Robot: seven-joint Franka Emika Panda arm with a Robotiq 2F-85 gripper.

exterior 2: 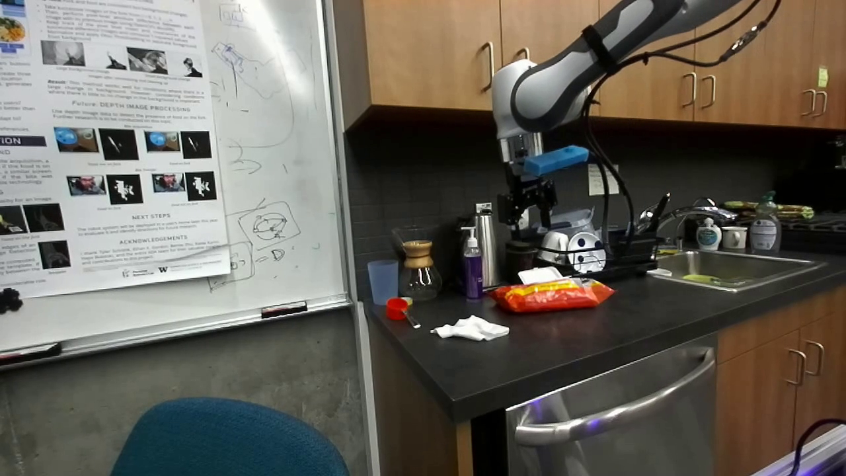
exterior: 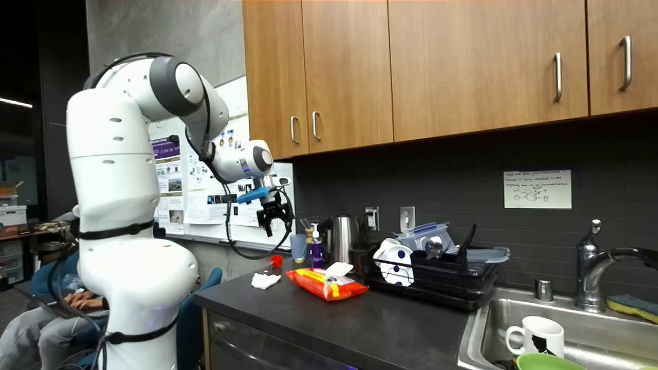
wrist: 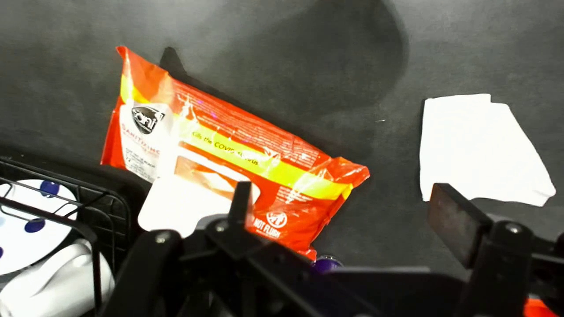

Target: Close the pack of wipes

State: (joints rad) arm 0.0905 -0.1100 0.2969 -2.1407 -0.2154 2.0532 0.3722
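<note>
The red-orange pack of wipes with a yellow stripe lies flat on the dark counter, in both exterior views (exterior: 324, 288) (exterior 2: 552, 297) and in the wrist view (wrist: 286, 165). Its white lid flap (wrist: 180, 207) stands open, folded back toward the dish rack side, and the opening beneath shows. The flap also shows raised in both exterior views (exterior: 339, 269) (exterior 2: 540, 275). My gripper (wrist: 343, 193) is open and empty, high above the counter. In the wrist view its left finger overlaps the pack and its right finger overlaps a white wipe. It also shows in both exterior views (exterior: 278, 226) (exterior 2: 530, 223).
A folded white wipe (wrist: 478, 149) lies beside the pack. A black dish rack (exterior: 426, 282) with dishes stands close to the flap side. A purple pump bottle (exterior 2: 473, 268), a steel kettle (exterior: 344, 239) and a red scoop (exterior 2: 396, 309) stand nearby. Cabinets (exterior: 339, 72) hang above.
</note>
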